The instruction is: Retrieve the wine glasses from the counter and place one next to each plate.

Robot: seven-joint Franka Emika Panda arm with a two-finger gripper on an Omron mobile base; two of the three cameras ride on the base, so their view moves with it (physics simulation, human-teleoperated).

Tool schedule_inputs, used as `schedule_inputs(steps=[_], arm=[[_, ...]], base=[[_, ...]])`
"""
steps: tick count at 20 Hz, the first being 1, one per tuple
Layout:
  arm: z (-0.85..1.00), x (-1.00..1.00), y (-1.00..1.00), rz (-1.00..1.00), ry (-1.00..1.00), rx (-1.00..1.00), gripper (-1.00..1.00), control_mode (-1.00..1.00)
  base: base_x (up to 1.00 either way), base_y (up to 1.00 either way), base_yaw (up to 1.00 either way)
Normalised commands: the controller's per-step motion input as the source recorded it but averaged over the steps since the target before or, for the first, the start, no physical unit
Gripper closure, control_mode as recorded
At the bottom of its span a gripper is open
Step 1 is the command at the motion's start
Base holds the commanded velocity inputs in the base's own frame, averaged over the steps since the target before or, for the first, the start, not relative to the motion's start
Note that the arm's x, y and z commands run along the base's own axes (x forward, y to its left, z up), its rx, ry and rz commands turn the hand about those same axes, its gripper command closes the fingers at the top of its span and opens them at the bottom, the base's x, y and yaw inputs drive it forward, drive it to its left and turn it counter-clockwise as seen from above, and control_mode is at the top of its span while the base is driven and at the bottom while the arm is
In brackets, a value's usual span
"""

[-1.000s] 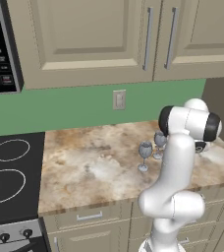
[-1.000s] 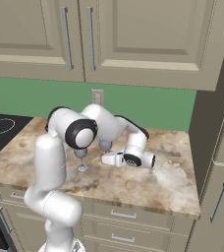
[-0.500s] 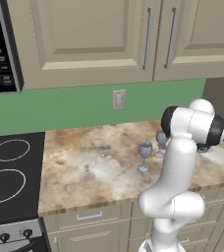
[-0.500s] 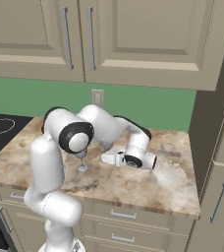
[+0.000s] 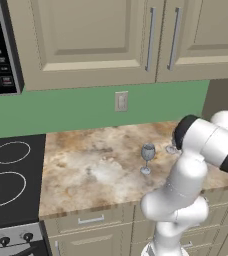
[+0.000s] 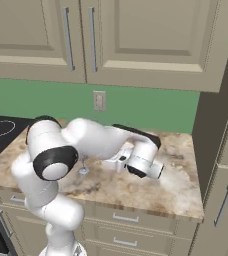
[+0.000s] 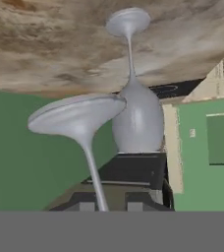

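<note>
Fingers (image 7: 106,204): open around the thin stem of the near wine glass (image 7: 79,120), away from its foot, in the inverted hand view.
Far wine glass (image 5: 147,157): upright on the table (image 5: 96,167), apart from the arm.

place: home kitchen; evidence: beige wall cabinets (image 5: 111,40), stone counter (image 5: 101,170), black hob (image 5: 6,175), wall outlet (image 5: 121,101) behind pincer (image 6: 118,162)
</note>
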Motion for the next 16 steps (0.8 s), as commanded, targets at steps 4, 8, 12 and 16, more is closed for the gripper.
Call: schedule_inputs(steps=[4, 8, 12, 16], arm=[[1.0, -1.0, -0.19, -0.18, -0.26, 0.0, 1.0, -1.0], [1.0, -0.99, -0.27, -0.2, -0.12, 0.0, 1.0, -1.0], [0.71, -0.98, -0.02, -0.17, -0.01, 0.0, 1.0, -1.0], [0.61, -0.66, 0.0, -0.1, 0.06, 0.0, 1.0, -1.0]], base=[[0.0, 0.0, 0.0], [0.0, 0.0, 0.0], [0.0, 0.0, 0.0], [0.0, 0.0, 0.0]])
